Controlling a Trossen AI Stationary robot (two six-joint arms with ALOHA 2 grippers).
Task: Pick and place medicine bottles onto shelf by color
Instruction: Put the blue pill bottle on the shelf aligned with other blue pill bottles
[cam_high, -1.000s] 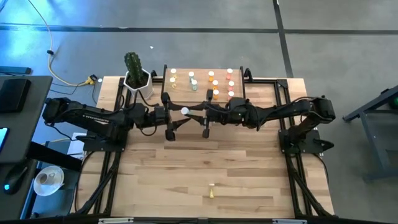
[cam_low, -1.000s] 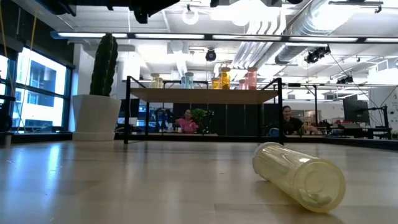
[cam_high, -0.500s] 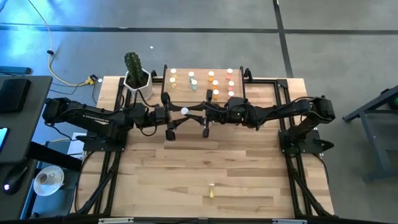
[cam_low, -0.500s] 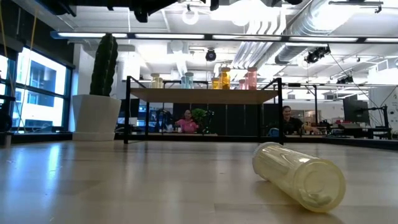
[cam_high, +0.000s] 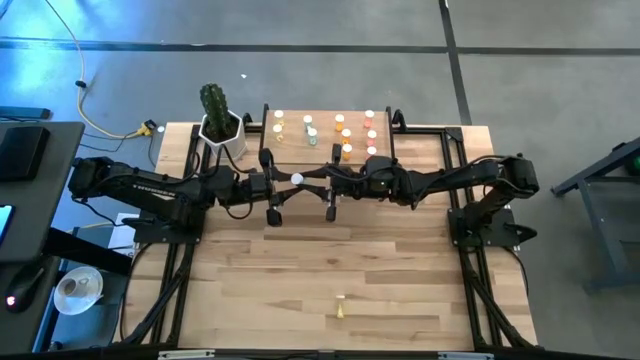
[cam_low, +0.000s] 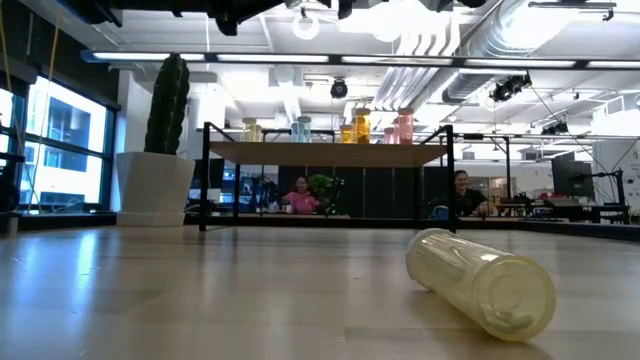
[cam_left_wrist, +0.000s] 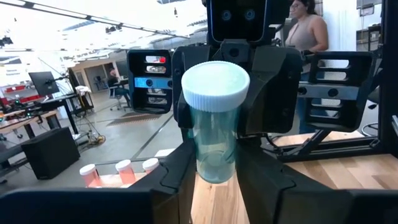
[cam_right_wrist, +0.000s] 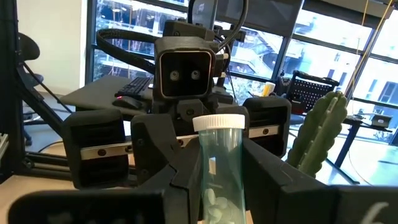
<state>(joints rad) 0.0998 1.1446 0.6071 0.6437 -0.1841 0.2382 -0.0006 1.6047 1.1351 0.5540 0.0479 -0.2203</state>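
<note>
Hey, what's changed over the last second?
The left end effector closed on the teal bottle that the right end effector also holds. Both hold position; the shelf, its bottles and the lying yellow bottle stayed put.

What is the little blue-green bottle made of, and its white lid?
The bottle looks like clear tinted plastic: pills show through its wall in the right wrist view. Its lid seems matte white plastic with fine ribs around the edge. It could be glass; the look leaves that open.

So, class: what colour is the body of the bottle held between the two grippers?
Translucent teal-green bottle, white cap; clearest in the left wrist view.
</note>
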